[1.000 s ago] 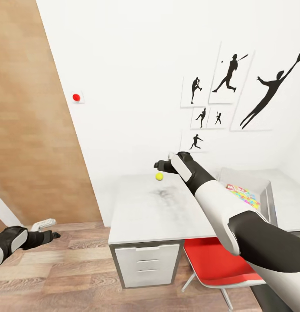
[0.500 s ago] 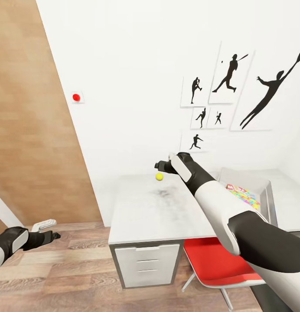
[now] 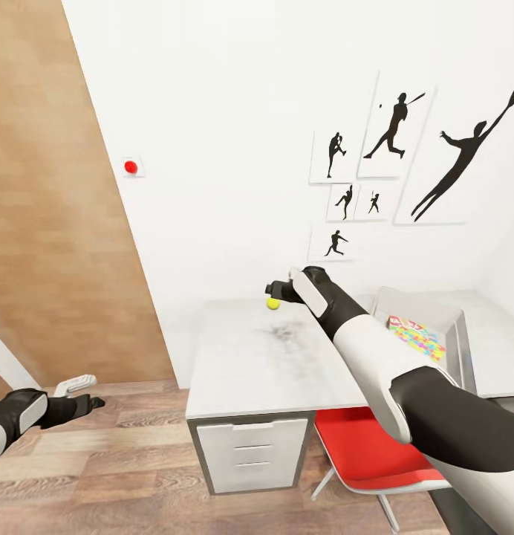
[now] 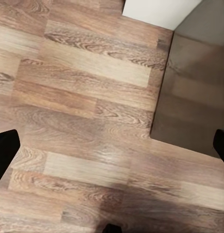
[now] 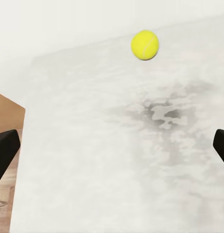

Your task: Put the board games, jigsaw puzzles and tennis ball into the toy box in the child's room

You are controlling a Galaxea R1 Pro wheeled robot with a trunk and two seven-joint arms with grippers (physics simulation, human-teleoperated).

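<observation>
Round yellow-green tennis ball (image 3: pixel 272 303) sits frame centre on the mottled grey-white counter (image 3: pixel 249 371); right gripper (image 3: pixel 275 288) spread wide just above it. Left gripper (image 3: pixel 96 403) wide over wood-plank floor (image 4: pixel 82 121), lower left.

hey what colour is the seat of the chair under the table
Red: the chair seat shows best in the head view, tucked under the table.

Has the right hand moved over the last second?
Yes. In the head view the right hand has edged toward the tennis ball on the table; the ball has not shifted.
</observation>
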